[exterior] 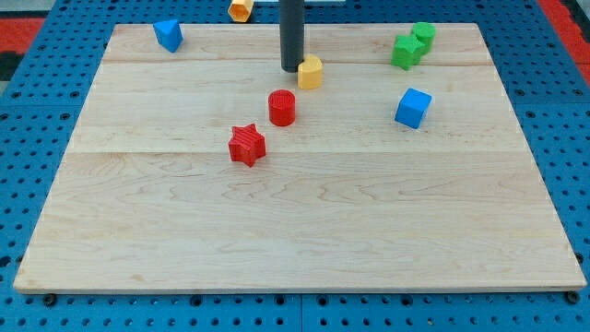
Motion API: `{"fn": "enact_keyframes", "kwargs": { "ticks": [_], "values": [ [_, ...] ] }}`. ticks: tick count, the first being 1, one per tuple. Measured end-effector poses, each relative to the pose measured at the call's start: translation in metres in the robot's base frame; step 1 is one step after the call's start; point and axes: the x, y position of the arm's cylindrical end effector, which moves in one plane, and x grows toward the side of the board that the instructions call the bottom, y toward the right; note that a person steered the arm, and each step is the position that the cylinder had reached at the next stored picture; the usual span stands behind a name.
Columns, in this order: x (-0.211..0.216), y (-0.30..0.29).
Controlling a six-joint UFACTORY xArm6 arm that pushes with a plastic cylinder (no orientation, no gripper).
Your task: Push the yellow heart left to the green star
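Note:
The yellow heart (311, 71) lies on the wooden board near the view's top, a little right of centre. My tip (291, 68) stands right next to it, on its left side, touching or nearly touching. The green star (405, 52) sits at the view's upper right, well to the right of the heart. A second green block (424, 35) touches the star at its upper right; its shape is unclear.
A red cylinder (282, 108) and a red star (246, 145) lie below the heart. A blue cube (413, 108) sits at the right, a blue block (168, 35) at the upper left. A yellow block (241, 9) lies off the board's top edge.

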Motion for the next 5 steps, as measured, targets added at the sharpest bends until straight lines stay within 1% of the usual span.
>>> {"fn": "enact_keyframes", "kwargs": {
  "ticks": [1, 2, 3, 4, 5],
  "values": [
    [0.016, 0.026],
    [0.02, 0.056],
    [0.038, 0.059],
    [0.035, 0.1],
    [0.012, 0.103]
  ]
}}
